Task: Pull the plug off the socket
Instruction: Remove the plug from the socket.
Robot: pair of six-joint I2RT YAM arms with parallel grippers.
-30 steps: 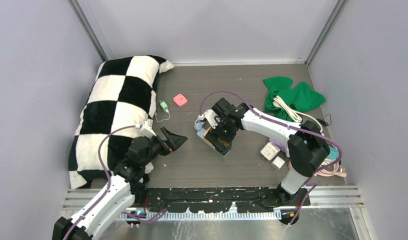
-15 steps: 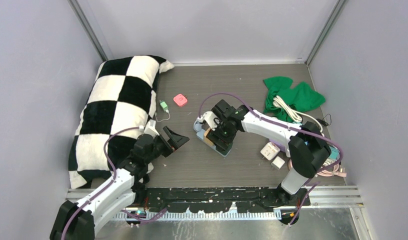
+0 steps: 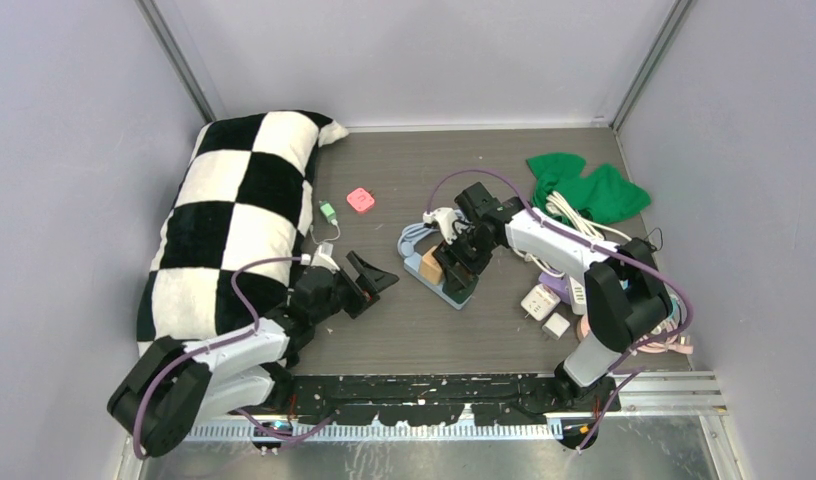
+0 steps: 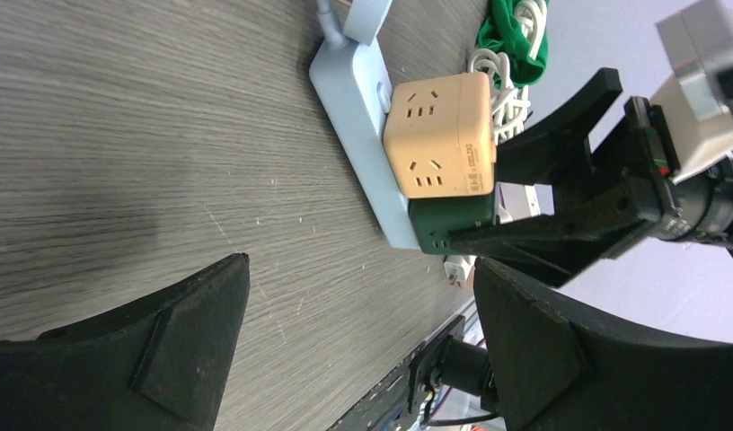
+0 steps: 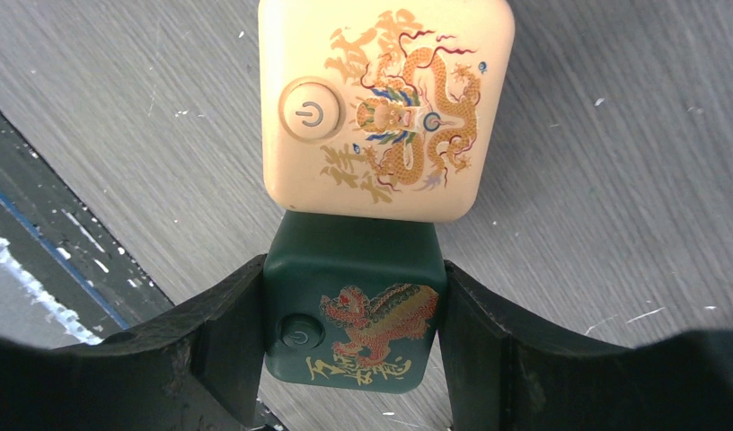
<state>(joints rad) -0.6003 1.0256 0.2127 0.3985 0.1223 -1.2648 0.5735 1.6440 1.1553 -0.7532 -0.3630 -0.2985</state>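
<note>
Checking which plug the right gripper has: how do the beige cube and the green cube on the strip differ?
The beige cube is pale, the green cube dark. The right gripper clamps the green cube; the beige cube stands free. The beige cube sits nearer the power strip's cable end, the green cube beyond it. Both sit on the strip, with a dragon design and round power button on top.

Overhead camera looks steeply down over the whole table from its near edge. Left wrist camera sees the tan cube plug and green cube plug from low and sideways. Right wrist camera looks straight down on both, very close.
</note>
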